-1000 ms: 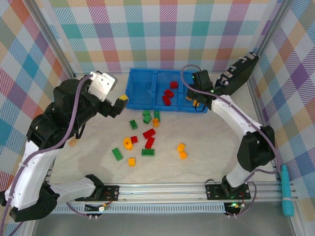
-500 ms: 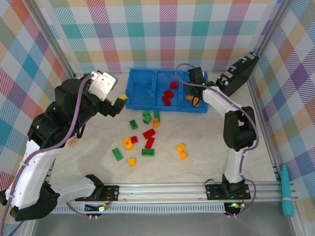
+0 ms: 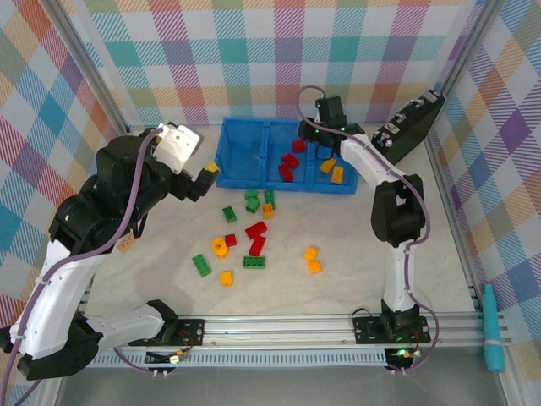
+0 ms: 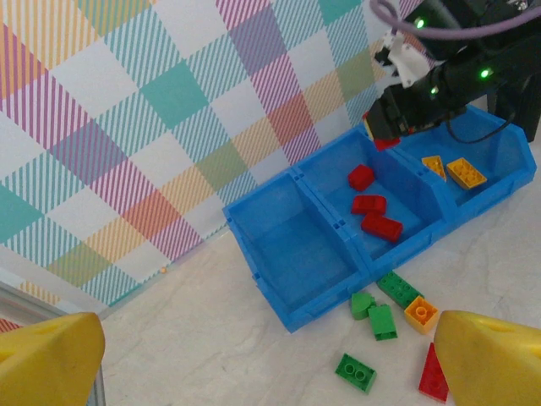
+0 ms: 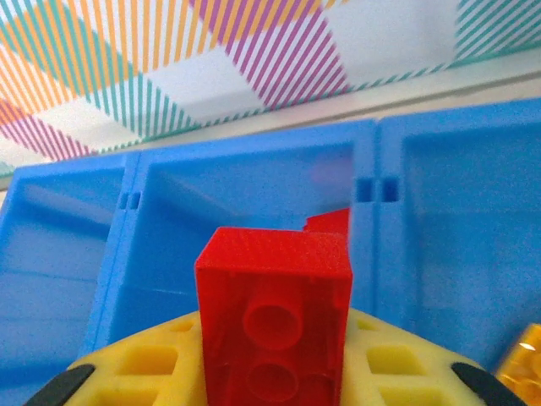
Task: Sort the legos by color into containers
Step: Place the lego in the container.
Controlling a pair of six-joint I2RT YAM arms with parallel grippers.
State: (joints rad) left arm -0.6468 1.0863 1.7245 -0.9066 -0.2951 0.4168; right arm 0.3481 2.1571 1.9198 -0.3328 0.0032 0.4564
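The blue bin stands at the back. Its left compartment is bare, the middle one holds red bricks and the right one holds yellow-orange bricks. My right gripper hovers over the wall between the middle and right compartments, shut on a red brick held between its yellow pads. My left gripper hangs open just left of the bin, its yellow fingertips far apart. Loose green, red and yellow bricks lie on the table in front of the bin.
A black case leans at the back right. A small card lies at the left under my left arm. More yellow bricks sit right of centre. Plaid walls close in the back and sides.
My right gripper has swung left from over the right compartment toward the middle one, uncovering the yellow-orange bricks there. My left arm has not moved.
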